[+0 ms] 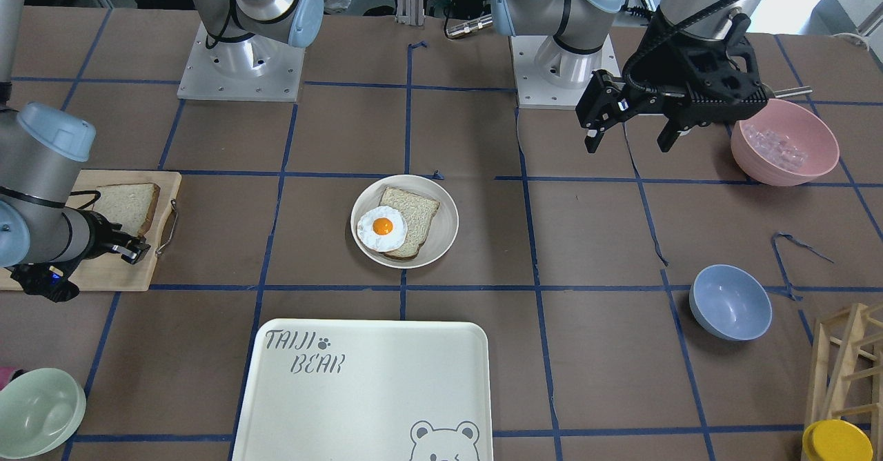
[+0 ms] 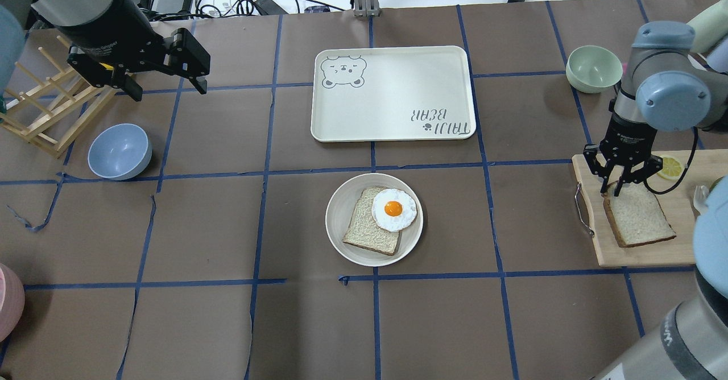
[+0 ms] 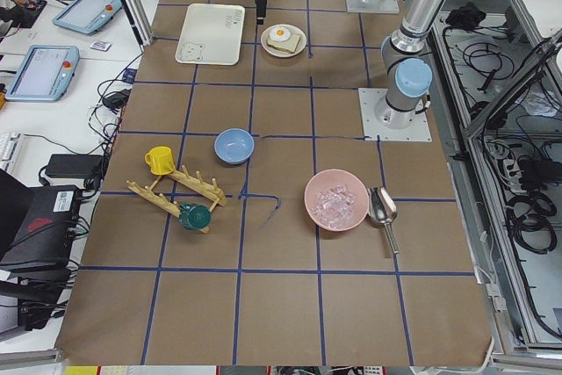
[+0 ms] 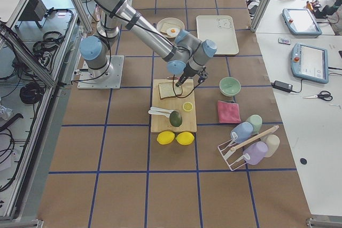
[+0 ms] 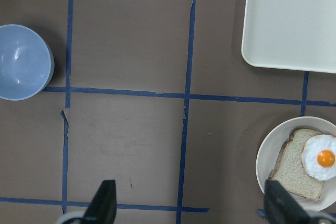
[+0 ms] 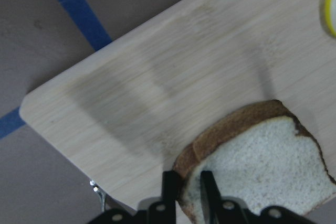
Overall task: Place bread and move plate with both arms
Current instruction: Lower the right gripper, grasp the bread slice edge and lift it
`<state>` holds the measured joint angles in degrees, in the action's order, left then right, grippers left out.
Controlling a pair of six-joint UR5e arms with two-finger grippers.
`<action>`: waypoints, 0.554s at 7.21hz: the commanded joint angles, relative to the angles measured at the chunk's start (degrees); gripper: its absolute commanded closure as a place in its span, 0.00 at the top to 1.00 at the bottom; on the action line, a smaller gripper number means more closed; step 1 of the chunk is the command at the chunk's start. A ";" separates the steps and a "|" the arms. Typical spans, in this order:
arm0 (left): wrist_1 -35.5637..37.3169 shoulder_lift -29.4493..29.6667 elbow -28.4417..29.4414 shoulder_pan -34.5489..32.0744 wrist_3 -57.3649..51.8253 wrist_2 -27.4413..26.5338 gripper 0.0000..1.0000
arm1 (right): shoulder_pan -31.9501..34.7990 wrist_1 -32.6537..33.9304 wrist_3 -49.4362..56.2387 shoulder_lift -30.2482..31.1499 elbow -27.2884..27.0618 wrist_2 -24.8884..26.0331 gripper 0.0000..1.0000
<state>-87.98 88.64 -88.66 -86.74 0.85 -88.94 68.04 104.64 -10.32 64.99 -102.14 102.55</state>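
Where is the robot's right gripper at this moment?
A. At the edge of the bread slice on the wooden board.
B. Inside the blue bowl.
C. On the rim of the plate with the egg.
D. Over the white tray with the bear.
A: the right gripper is at a corner of the bread slice on the wooden board, and the wrist view shows its fingers on either side of the crust.

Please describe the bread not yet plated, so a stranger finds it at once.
Find the wooden cutting board at the robot's far right. The bread lies on it, one edge in the right gripper. Only the other slice, on the plate, carries an egg.
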 commanded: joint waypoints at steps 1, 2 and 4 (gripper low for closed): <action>0.00 -0.04 -0.02 -0.01 0.03 0.00 1.00 | -0.45 -0.58 0.04 0.22 0.01 -0.16 0.00; 0.00 -0.04 -0.11 -0.01 -0.06 0.00 1.00 | -0.45 -0.84 0.04 0.48 0.45 -0.25 0.00; -0.09 -0.22 -0.02 -0.01 -0.06 0.00 1.00 | -0.45 -1.89 0.13 2.15 0.62 -0.25 0.00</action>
<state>-88.00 88.50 -88.70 -86.75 0.80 -88.98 67.60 103.54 -10.23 66.15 -101.67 102.35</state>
